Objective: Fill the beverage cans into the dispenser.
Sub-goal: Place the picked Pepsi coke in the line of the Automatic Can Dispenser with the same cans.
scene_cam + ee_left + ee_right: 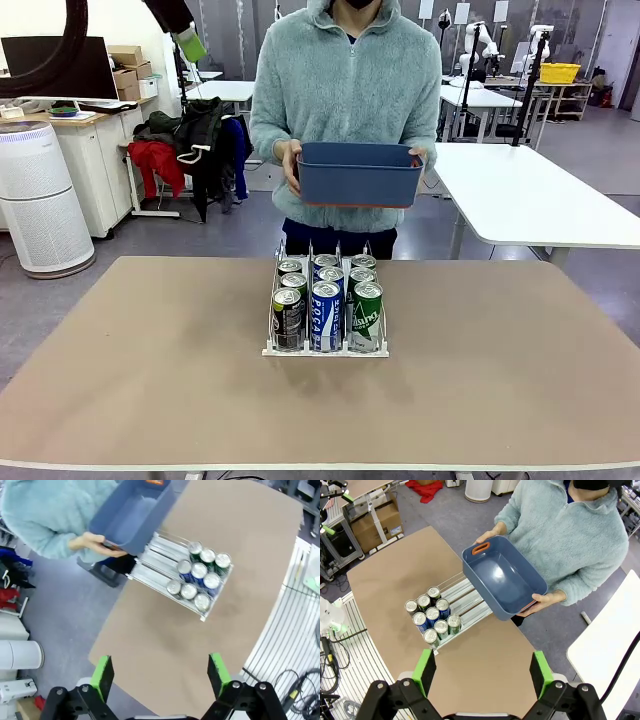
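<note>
The dispenser sits mid-table with nine cans standing three to a lane, and the person holds the blue bin empty above its far end, so we judge the filling all but done. If another can comes, we would lower it upright into the open far end of a lane, between the dividers and clear of the cans already there. Our left gripper and right gripper both hang high above the table looking down on the rack, jaws wide and holding nothing.
</note>
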`<act>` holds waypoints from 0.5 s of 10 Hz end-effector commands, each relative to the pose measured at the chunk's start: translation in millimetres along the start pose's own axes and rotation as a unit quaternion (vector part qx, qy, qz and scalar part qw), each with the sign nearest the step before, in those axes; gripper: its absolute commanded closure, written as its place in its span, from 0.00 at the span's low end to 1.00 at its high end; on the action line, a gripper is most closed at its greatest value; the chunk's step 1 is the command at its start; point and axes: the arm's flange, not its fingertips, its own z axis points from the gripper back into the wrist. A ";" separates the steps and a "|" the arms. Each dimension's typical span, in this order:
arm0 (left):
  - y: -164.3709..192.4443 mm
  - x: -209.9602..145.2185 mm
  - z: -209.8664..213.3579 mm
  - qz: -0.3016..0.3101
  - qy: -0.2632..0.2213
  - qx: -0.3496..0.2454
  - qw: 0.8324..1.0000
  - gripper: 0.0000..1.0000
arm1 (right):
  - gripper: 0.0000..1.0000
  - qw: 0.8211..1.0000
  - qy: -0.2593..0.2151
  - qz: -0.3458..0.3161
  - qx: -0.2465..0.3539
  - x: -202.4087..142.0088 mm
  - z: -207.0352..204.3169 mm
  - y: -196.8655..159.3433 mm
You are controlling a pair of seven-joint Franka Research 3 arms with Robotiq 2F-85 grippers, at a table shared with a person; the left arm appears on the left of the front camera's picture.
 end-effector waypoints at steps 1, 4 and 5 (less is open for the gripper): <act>-3.7 -8.9 -1.2 0.021 -0.006 0.037 0.999 0.00 | 0.00 1.000 0.000 -0.006 0.000 0.1 0.1 1.0; -3.5 -12.5 -0.3 0.041 -0.011 0.053 0.998 0.00 | 0.00 1.000 0.000 -0.006 0.000 0.1 0.1 1.0; -3.4 -14.3 1.2 0.047 -0.023 0.061 0.997 0.00 | 0.00 1.000 0.000 -0.006 0.000 0.1 0.1 1.0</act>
